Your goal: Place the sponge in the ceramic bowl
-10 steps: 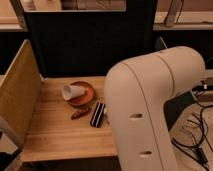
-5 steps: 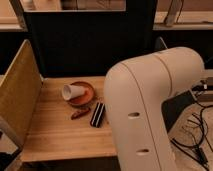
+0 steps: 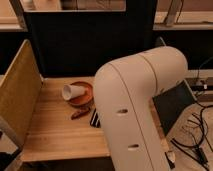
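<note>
Jaws were nowhere to be seen: the big white arm (image 3: 135, 100) filled the middle and right of the view and hid whatever lay beyond it, so I could not tell whether they stood wide, narrow, or closed on something

The sponge showed only in part. It was on the tabletop (image 3: 55, 135), not in the bowl (image 3: 84, 98). The bowl stood toward the back of the tabletop, just left of the arm, with a white cup (image 3: 71, 91) lying on its side over its left part. A small reddish-brown piece (image 3: 80, 113) lay just in front of the bowl, and the sponge, a black striped oblong (image 3: 93, 118), beside that, half hidden by the arm

Going by its name alone, a sponge should have been light, soft and springy, neither slippery nor fragile. It would squash under a pinch, so a hold across its narrow width near the middle ought to serve, closing only until it gave a little. The bowl looked glossy and was likely hard and brittle, so it called for a gentle, low release, and the cup left less free room inside it
</note>
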`<state>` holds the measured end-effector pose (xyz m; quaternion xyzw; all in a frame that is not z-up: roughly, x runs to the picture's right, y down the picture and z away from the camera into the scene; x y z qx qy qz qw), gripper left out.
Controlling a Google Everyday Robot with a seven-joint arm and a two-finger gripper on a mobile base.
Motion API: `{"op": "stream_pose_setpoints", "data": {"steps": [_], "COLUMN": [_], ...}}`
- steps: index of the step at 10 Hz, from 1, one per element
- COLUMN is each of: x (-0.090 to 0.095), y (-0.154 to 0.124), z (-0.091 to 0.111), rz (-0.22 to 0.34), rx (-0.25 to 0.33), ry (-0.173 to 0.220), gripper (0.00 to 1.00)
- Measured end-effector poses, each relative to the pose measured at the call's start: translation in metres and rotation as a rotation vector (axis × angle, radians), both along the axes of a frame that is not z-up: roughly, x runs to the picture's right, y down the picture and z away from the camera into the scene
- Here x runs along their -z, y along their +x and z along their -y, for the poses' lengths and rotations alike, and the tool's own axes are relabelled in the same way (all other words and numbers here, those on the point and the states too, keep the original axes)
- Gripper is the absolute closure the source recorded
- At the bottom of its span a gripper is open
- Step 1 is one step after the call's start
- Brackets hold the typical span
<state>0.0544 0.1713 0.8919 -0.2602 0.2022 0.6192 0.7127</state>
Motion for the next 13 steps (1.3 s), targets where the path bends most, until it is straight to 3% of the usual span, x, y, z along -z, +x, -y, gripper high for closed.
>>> {"op": "stream_pose_setpoints", "data": {"steps": [4, 5, 7, 9, 11, 13], "x": [0.003, 0.007, 0.026, 0.057, 0.090, 0.108], "y": [0.001, 0.004, 0.011, 0.006, -0.014, -0.040], "z": [0.006, 0.012, 0.038, 0.070, 0.095, 0.103], "rz": [-0.004, -0.010, -0.026, -0.015, 0.031, 0.085], "rx": [-0.004, -0.011, -0.004, 0.031, 0.101, 0.184], "ry": [0.018, 0.030, 0.079, 0.148, 0.214, 0.248], "gripper": [0.93, 0.99, 1.00, 1.00, 1.00, 1.00]}}
